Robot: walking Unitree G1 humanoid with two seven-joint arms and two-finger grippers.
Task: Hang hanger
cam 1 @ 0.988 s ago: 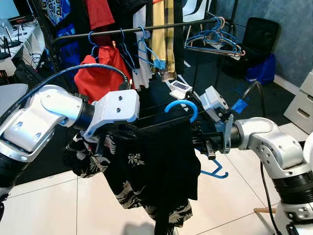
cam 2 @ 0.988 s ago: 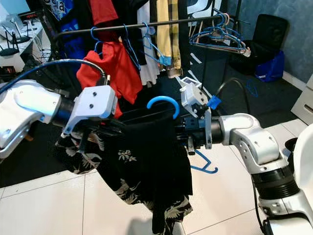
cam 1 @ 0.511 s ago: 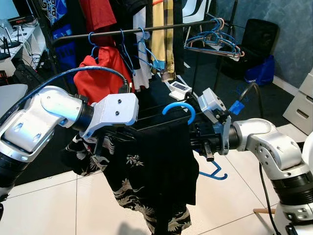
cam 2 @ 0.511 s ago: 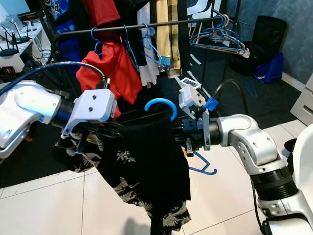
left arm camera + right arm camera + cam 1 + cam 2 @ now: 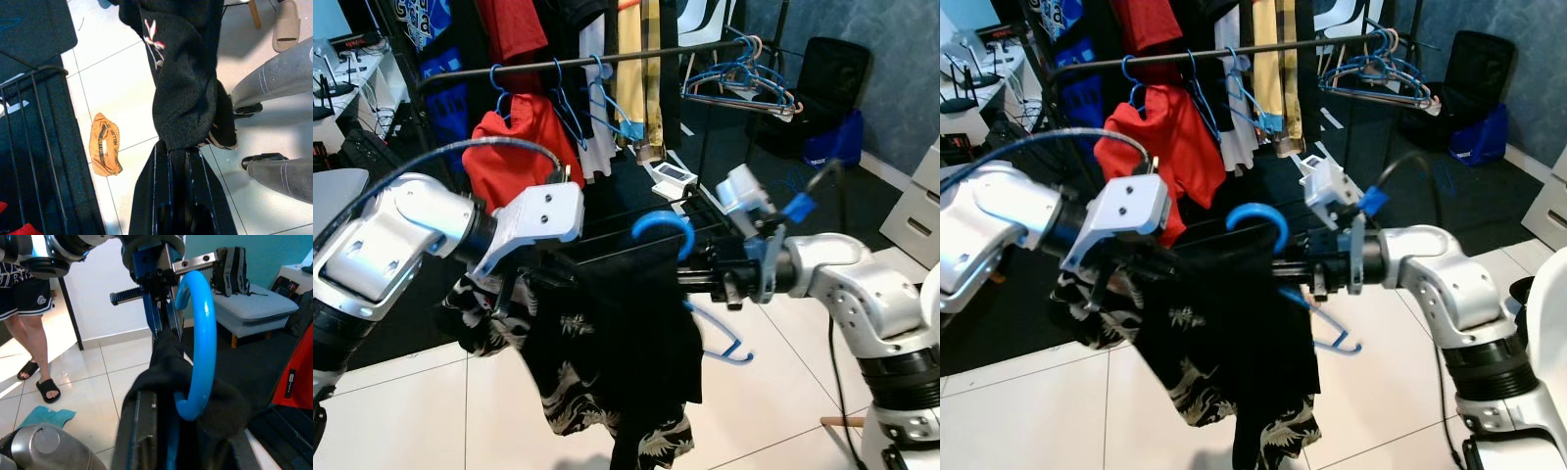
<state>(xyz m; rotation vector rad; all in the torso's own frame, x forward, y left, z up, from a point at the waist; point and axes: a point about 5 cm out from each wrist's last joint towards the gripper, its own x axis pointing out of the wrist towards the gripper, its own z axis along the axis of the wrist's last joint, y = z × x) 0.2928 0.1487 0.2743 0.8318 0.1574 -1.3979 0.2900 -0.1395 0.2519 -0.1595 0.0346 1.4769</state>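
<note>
Hanger [image 5: 663,227]: blue hook stands up at picture centre, free to catch the rail [image 5: 607,57] at 12 o'clock, well apart.
Shirt [image 5: 617,343]: black, draped on the hanger, hanging down toward 6 o'clock.
Left gripper [image 5: 178,154]: jaws closed on the shirt at 9 o'clock of the hook, keeping the cloth from sliding.
Right gripper [image 5: 164,396]: jaws open around the hanger below the hook, at 3 o'clock.
Change: hook has shifted slightly toward 9 o'clock; right arm reaches no further across.
</note>
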